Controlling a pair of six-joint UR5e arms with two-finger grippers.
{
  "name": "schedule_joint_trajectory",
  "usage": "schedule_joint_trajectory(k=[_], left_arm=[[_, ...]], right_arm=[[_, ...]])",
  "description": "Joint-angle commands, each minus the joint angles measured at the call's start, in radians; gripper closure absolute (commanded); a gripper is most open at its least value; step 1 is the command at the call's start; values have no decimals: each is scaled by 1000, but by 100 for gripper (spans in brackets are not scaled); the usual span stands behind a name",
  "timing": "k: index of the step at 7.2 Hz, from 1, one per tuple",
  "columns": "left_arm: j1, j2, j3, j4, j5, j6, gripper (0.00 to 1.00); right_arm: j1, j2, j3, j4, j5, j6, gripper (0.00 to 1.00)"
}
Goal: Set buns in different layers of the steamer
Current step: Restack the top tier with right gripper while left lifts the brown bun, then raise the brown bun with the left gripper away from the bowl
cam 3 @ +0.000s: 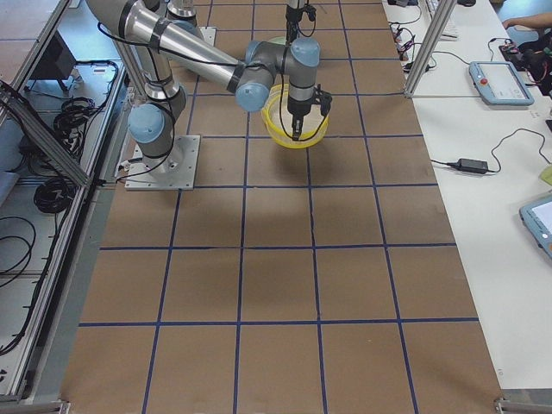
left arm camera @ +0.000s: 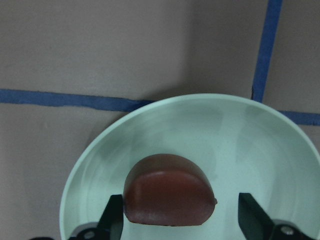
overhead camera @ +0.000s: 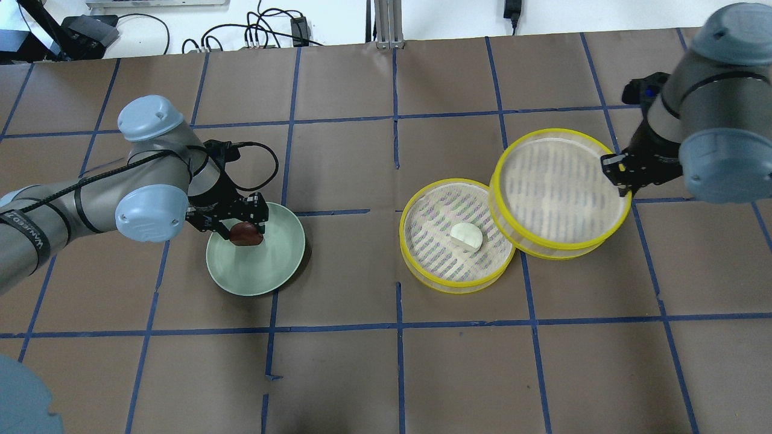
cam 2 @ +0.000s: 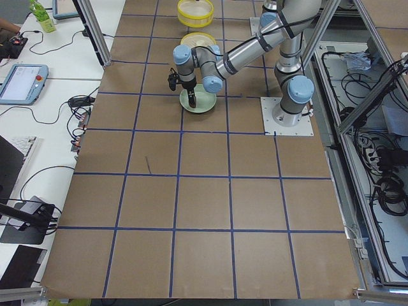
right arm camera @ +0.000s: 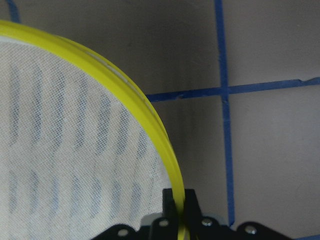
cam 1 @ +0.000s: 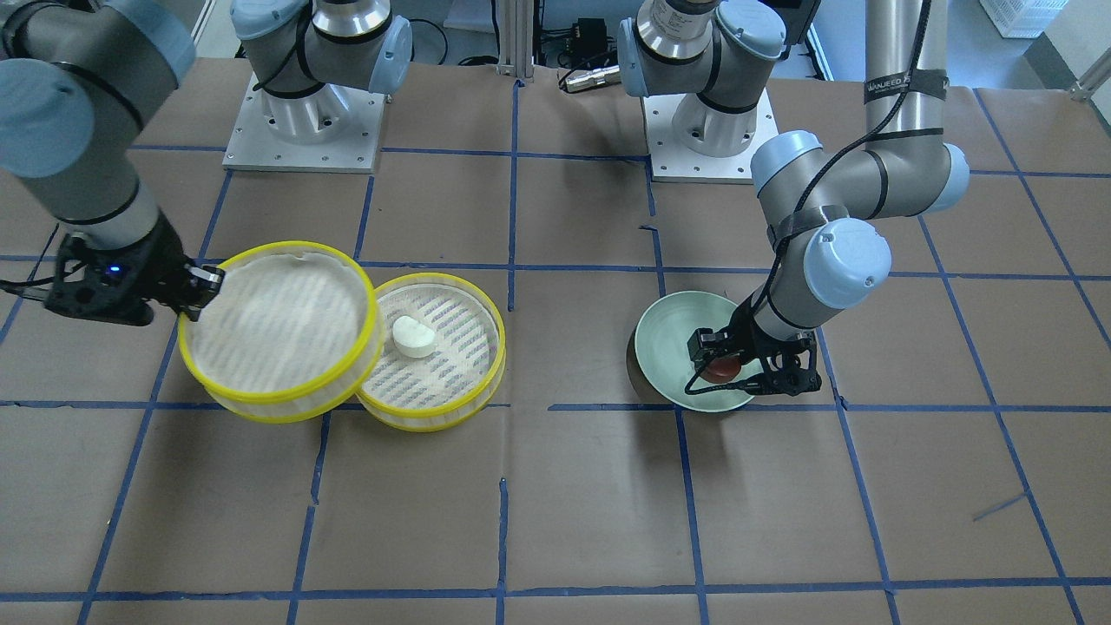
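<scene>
The dark reddish-brown bun (overhead camera: 245, 233) lies in a pale green plate (overhead camera: 271, 259). My left gripper (overhead camera: 244, 232) is open and straddles it; in the left wrist view the bun (left arm camera: 169, 191) sits between the fingers (left arm camera: 113, 219), close to the left one. My right gripper (overhead camera: 615, 175) is shut on the yellow rim of one steamer layer (overhead camera: 558, 190), held tilted and overlapping the second layer (overhead camera: 422, 205). The wrist view shows its jaws pinching the rim (right arm camera: 150, 120). The white bun (overhead camera: 466, 236) lies in the second layer, which rests on the table.
The brown table cover (overhead camera: 398, 374) has a blue tape grid. The two arm bases (cam 1: 304, 130) stand at the robot's side of the table. Cables (overhead camera: 259, 30) lie beyond the far edge.
</scene>
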Motion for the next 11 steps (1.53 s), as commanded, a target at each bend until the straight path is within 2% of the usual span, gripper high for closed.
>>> schedule_joint_trajectory(k=[1,3,5,7,10,11], left_arm=[[0,-1,-1,1,0,-1,98],[0,1,13,30,21,2,100],[-5,48,47,32,47,-10,100],[-41,105,117,-69,37,-84,99],[-92,131,183,-101,41,-136,98],[-95,151,229,-168,44,-136,97]], right_arm=[[220,17,-6,-18,-10,240,96],[254,42,-4,-18,-50,253,96],[256,56,-1,-9,-45,249,96],[256,65,2,-12,-42,251,95],[259,79,0,-12,-41,249,95],[259,80,2,-12,-41,251,95]])
